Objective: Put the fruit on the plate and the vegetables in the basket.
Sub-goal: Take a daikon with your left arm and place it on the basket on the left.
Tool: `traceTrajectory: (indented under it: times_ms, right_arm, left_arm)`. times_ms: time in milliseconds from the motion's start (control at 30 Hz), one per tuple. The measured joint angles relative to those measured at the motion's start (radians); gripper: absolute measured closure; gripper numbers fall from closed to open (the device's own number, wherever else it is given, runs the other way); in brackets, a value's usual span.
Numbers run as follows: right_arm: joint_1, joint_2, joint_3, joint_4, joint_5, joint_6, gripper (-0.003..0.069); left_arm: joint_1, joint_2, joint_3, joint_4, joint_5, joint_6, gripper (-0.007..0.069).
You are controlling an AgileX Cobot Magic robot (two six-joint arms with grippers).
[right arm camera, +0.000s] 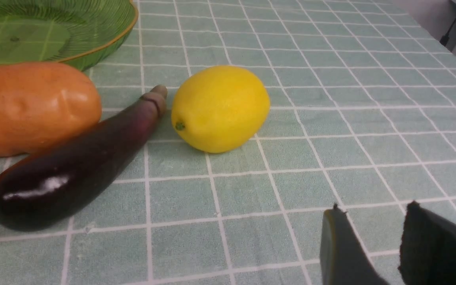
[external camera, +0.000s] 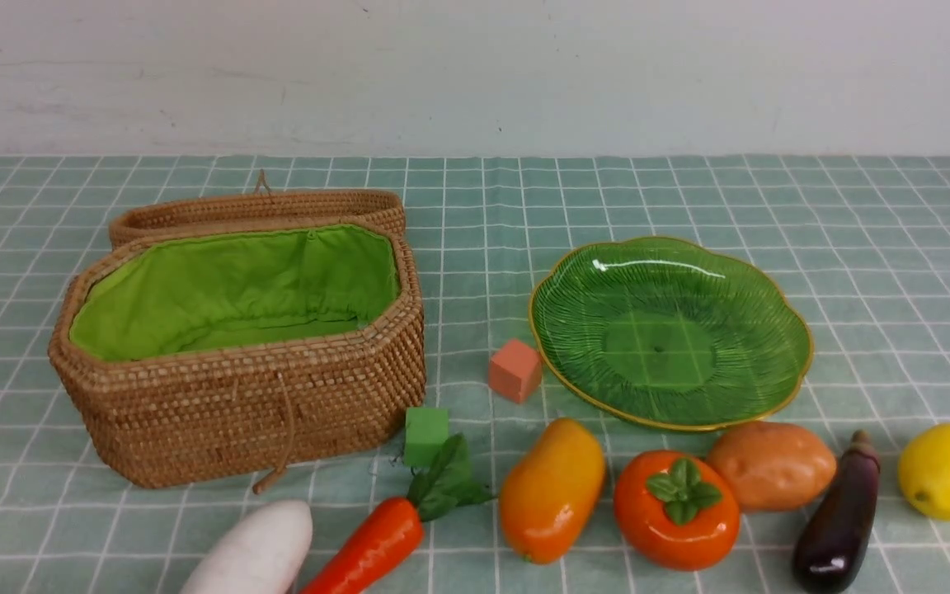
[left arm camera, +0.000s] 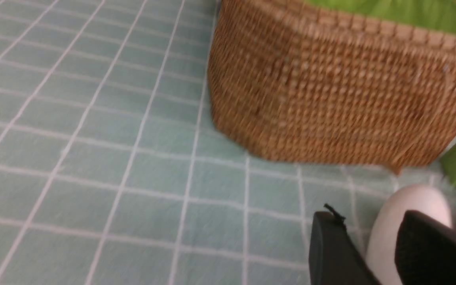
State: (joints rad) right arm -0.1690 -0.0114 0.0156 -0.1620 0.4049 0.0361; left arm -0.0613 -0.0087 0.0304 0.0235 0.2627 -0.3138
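The open basket (external camera: 244,412) with green lining stands at the left and the green plate (external camera: 788,313) at the right, both empty. Along the front lie the radish (external camera: 256,549), carrot (external camera: 376,544), mango (external camera: 553,491), persimmon (external camera: 677,511), potato (external camera: 772,466), eggplant (external camera: 838,524) and lemon (external camera: 949,470). Neither gripper shows in the front view. My left gripper (left arm camera: 366,213) is open just short of the radish (left arm camera: 410,198), whose white end shows between the fingers, with the basket (left arm camera: 331,91) beyond. My right gripper (right arm camera: 373,206) is open over bare cloth, short of the lemon (right arm camera: 220,109) and eggplant (right arm camera: 73,166).
A pink cube (external camera: 514,370) sits between basket and plate, and a green cube (external camera: 425,436) by the basket's front corner. The basket's lid (external camera: 256,210) lies folded back behind it. A green checked cloth covers the table, with a wall at the back.
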Motion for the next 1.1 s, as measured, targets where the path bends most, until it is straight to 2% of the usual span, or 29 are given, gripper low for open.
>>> traceTrajectory:
  times_ms: [33, 133, 167, 200, 233, 333, 500, 633, 667, 767, 800, 900, 933, 967, 1100]
  right_arm:
    - [0.0, 0.0, 0.0, 0.0, 0.0, 0.0, 0.0417]
    - [0.0, 0.0, 0.0, 0.0, 0.0, 0.0, 0.0417]
    - [0.0, 0.0, 0.0, 0.0, 0.0, 0.0, 0.0417]
    - [0.0, 0.0, 0.0, 0.0, 0.0, 0.0, 0.0417]
    - [0.0, 0.0, 0.0, 0.0, 0.0, 0.0, 0.0417]
    - [0.0, 0.0, 0.0, 0.0, 0.0, 0.0, 0.0417]
    - [0.0, 0.0, 0.0, 0.0, 0.0, 0.0, 0.0417]
    - [0.0, 0.0, 0.0, 0.0, 0.0, 0.0, 0.0417]
    - [0.0, 0.0, 0.0, 0.0, 0.0, 0.0, 0.0417]
    - [0.0, 0.0, 0.0, 0.0, 0.0, 0.0, 0.0417]
    - [0.0, 0.0, 0.0, 0.0, 0.0, 0.0, 0.0417]
    - [0.0, 0.0, 0.0, 0.0, 0.0, 0.0, 0.0417]
    - [0.0, 0.0, 0.0, 0.0, 0.0, 0.0, 0.0417]
    - [0.0, 0.0, 0.0, 0.0, 0.0, 0.0, 0.0417]
    - [0.0, 0.0, 0.0, 0.0, 0.0, 0.0, 0.0417]
  left_arm:
    - [0.0, 0.0, 0.0, -0.005, 0.0, 0.0, 0.0386]
    - [0.0, 0.0, 0.0, -0.086, -0.123, 0.0, 0.0386]
    - [0.0, 0.0, 0.0, -0.139, -0.228, 0.0, 0.0386]
    - [0.0, 0.0, 0.0, -0.145, -0.228, 0.0, 0.0386]
    - [0.0, 0.0, 0.0, -0.192, -0.341, 0.0, 0.0386]
    - [0.0, 0.0, 0.0, -0.262, -0.54, -0.026, 0.0386]
    - [0.0, 0.0, -0.094, -0.284, -0.582, -0.03, 0.0386]
    - [0.0, 0.066, -0.397, -0.264, -0.428, 0.07, 0.0386]
    - [0.0, 0.074, -0.412, -0.264, -0.418, 0.073, 0.0386]
    - [0.0, 0.2, -0.618, -0.255, -0.162, 0.103, 0.0386]
    - [0.0, 0.265, -0.699, -0.243, -0.01, 0.114, 0.0386]
    - [0.0, 0.399, -0.762, -0.191, 0.291, 0.158, 0.0386]
    - [0.0, 0.409, -0.764, -0.187, 0.291, 0.161, 0.0386]
    - [0.0, 0.483, -0.768, -0.137, 0.433, 0.189, 0.0386]
    - [-0.004, 0.605, -0.768, -0.066, 0.54, 0.221, 0.0386]
